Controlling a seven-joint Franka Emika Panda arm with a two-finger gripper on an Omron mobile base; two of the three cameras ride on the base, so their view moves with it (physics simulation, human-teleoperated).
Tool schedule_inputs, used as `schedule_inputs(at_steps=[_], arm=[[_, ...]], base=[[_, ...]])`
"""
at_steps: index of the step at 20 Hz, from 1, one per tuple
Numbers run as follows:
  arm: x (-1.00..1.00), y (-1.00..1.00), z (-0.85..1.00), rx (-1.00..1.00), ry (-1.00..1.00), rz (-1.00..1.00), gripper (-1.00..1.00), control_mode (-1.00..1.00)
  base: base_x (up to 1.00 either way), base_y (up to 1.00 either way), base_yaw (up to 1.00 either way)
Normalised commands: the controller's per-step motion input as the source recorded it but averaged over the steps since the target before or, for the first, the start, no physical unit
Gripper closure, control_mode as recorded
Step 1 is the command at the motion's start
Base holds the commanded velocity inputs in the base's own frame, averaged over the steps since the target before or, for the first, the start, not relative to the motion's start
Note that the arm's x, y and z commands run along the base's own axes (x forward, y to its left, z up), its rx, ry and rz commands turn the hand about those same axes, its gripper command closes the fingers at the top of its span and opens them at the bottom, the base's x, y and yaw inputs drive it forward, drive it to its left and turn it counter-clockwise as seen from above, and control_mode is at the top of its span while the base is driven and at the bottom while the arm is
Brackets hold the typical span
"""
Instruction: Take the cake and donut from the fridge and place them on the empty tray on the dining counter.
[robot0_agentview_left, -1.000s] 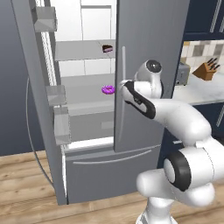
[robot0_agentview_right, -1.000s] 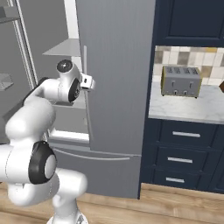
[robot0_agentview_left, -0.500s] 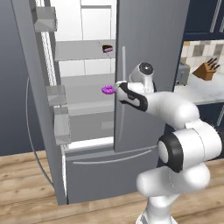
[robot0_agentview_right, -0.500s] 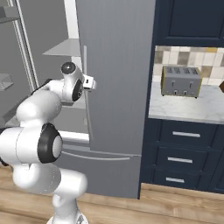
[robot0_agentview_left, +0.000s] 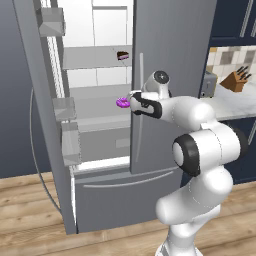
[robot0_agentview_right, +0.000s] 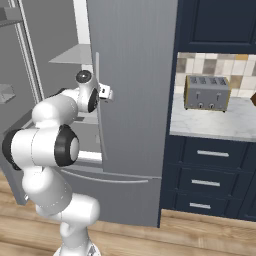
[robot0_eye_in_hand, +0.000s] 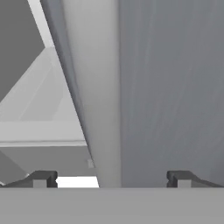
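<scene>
Gripper (robot0_eye_in_hand: 109, 179) jaws spread wide, holding nothing, at the shut door edge of the fridge (robot0_agentview_left: 170, 75). Donut (robot0_agentview_left: 122, 102) on middle shelf (cake (robot0_agentview_left: 122, 55) one shelf above).

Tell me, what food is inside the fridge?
Inside the fridge, a cake sits on an upper shelf and a purple donut one shelf lower. The shut right door hides that side.
</scene>
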Motion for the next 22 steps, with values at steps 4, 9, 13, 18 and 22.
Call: schedule_inputs(at_steps=[4,9,13,18,22], arm=[[0.44,0.0,-0.15,0.0,0.0,0.0,-1.0,-1.0],[0.44,0.0,-0.2,0.0,0.0,0.0,-1.0,-1.0],[0.46,0.0,-0.23,0.0,0.0,0.0,-1.0,-1.0],[0.41,0.0,-0.18,0.0,0.0,0.0,1.0,-1.0],[0.33,-0.05,-0.06,0.0,0.0,0.0,1.0,-1.0]], base=[[0.0,0.0,0.0],[0.0,0.0,0.0],[0.0,0.0,0.0],[0.0,0.0,0.0],[0.0,0.0,0.0]])
